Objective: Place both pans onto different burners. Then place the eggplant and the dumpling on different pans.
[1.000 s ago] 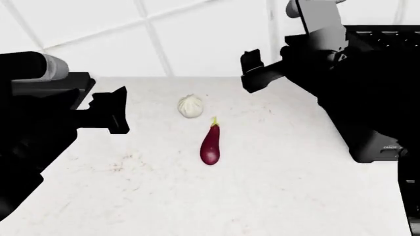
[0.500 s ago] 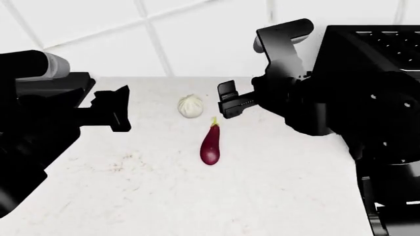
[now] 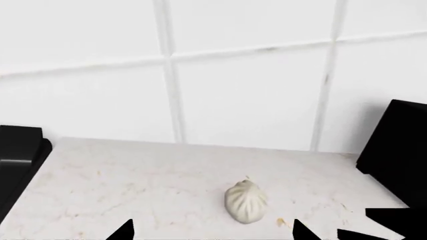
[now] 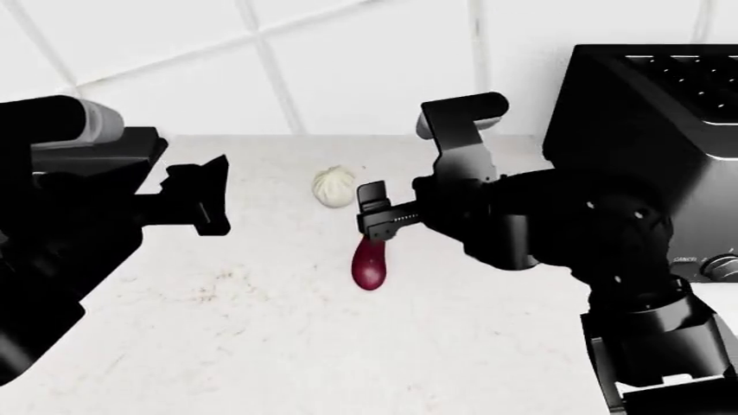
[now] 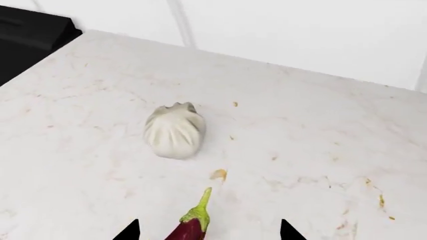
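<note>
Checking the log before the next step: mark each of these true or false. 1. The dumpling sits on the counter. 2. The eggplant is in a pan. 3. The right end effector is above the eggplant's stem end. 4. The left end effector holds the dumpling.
1. True: the dumpling rests on the counter.
2. False: the eggplant lies on the counter.
3. True: the right end effector hovers there.
4. False: the left end effector is empty, apart from the dumpling.

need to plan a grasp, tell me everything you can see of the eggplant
The eggplant is small, slim, glossy dark purple, with a green stem tip pointing toward the dumpling. It lies flat on the white speckled counter, apart from the dumpling. The right gripper hangs over its stem end, hiding it in the head view; contact isn't evident.
</note>
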